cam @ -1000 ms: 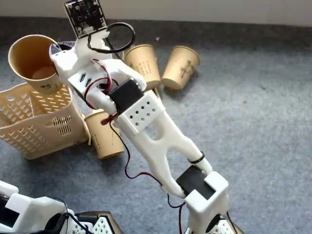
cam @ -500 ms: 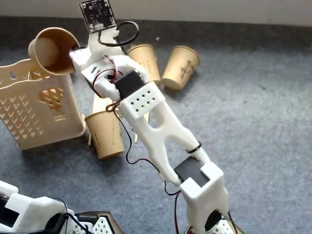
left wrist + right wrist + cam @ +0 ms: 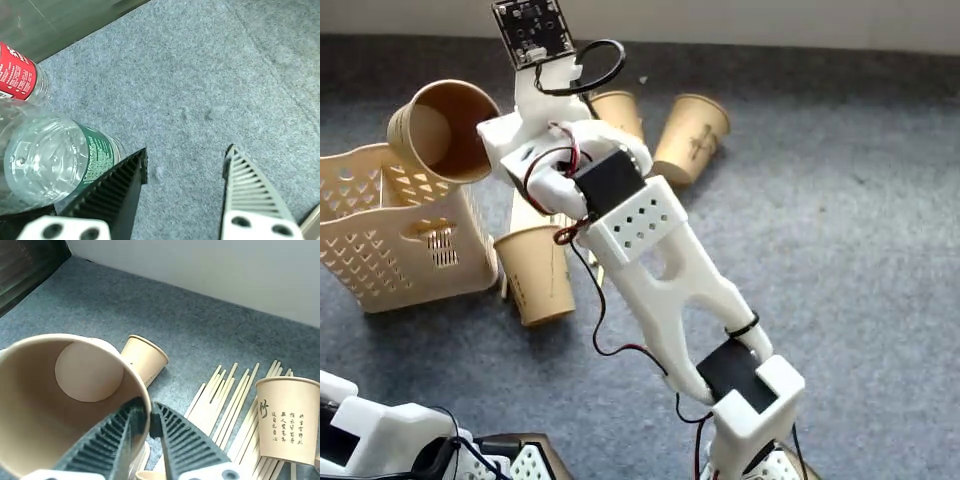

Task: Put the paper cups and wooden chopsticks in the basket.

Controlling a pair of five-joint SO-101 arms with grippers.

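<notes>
Grey carpet covers the counter (image 3: 840,250), and your right arm (image 3: 660,270) stretches across it toward 11 o'clock. The pale plastic basket (image 3: 370,260) sits at 9 o'clock in the high view. Your right hand (image 3: 145,412) is pinched narrow on the rim of a paper cup (image 3: 445,130), one finger inside and one outside. It holds the cup tipped on its side over the basket's 1 o'clock corner, mouth facing away from the basket. Another cup (image 3: 535,275) lies just beside the basket at its 4 o'clock. Two more cups (image 3: 690,135) lie near 12 o'clock, one partly behind the arm. Wooden chopsticks (image 3: 225,400) lie fanned on the carpet among the cups. Your left hand (image 3: 185,160) hangs wide, gripping nothing, above bare carpet beside two plastic bottles (image 3: 45,160).
</notes>
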